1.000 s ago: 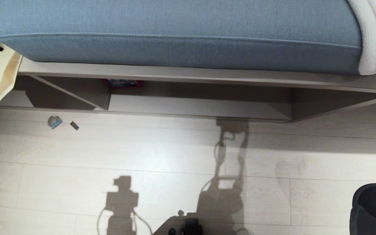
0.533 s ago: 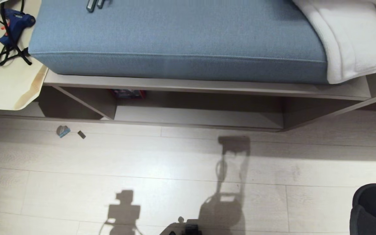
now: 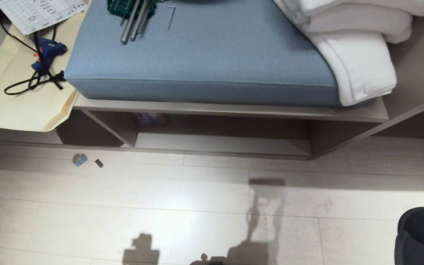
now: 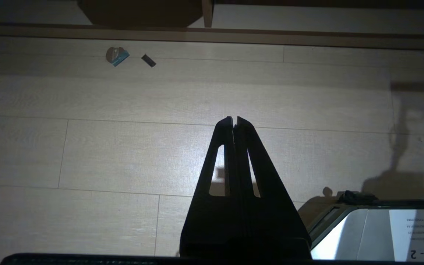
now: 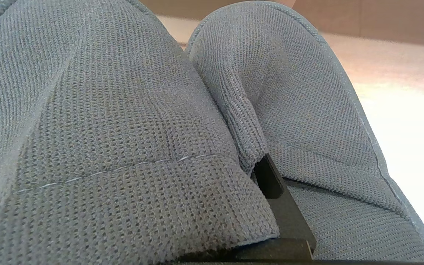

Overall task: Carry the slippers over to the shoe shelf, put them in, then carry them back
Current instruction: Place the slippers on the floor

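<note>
The dark grey slippers [image 3: 421, 236] hang at the bottom right corner of the head view, over the floor. In the right wrist view both slippers [image 5: 116, 121] fill the picture side by side, and my right gripper [image 5: 261, 170] is shut on them where their bands meet; only one black finger [image 5: 285, 209] shows. The shoe shelf [image 3: 223, 144] is the low cubby under the cushioned bench ahead, with a slanting divider [image 3: 110, 127] at its left. My left gripper [image 4: 235, 119] hangs shut and empty above the floor boards.
A blue cushion [image 3: 204, 62] tops the bench, with metal tools [image 3: 134, 18] on it and folded white blankets [image 3: 352, 48] at its right. A blue glue gun [image 3: 46, 51] and cord lie on a cream sheet [image 3: 17, 103]. Two small scraps [image 3: 80, 159] lie on the floor.
The whole head view has shifted: the bench and shelf have slid down the picture and more of the cushion's top shows. The slippers keep their place in the corner.
</note>
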Robot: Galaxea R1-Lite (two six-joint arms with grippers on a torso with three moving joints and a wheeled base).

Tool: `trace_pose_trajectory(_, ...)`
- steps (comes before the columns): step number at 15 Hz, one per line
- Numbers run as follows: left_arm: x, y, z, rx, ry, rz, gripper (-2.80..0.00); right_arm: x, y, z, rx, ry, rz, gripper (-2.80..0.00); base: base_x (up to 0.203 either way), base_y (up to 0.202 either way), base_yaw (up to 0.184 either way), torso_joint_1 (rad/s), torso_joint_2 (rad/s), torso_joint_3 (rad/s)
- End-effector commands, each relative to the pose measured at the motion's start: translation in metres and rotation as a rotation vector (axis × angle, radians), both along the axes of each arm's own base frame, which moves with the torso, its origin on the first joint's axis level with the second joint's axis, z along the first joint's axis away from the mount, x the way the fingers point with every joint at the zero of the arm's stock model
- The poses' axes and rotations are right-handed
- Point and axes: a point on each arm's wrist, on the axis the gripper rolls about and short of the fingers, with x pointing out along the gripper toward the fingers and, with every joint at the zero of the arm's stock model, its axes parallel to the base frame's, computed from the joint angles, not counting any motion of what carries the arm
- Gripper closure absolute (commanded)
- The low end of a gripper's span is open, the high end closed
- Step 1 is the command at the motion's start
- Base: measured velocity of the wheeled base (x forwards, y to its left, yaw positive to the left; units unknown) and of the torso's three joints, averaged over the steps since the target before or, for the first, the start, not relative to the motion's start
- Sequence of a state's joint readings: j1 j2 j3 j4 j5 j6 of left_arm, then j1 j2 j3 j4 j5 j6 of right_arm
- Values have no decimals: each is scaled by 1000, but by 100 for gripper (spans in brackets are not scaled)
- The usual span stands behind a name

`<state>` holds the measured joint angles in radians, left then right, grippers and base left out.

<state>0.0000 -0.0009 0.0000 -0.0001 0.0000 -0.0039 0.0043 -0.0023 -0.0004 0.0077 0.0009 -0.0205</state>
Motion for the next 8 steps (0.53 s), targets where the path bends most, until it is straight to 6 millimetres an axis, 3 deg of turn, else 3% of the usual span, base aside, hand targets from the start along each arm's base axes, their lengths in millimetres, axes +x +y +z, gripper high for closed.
trace_pose_trajectory(1,0,0,0,-1,1,0,0,0,0,0,-1,3,1,0,0,0,0,2,2,207)
trace_pose_trajectory(8,0,0,0,-1,0,0,0,0,0,0,-1,0,1,0,0,0,0,4,3,200)
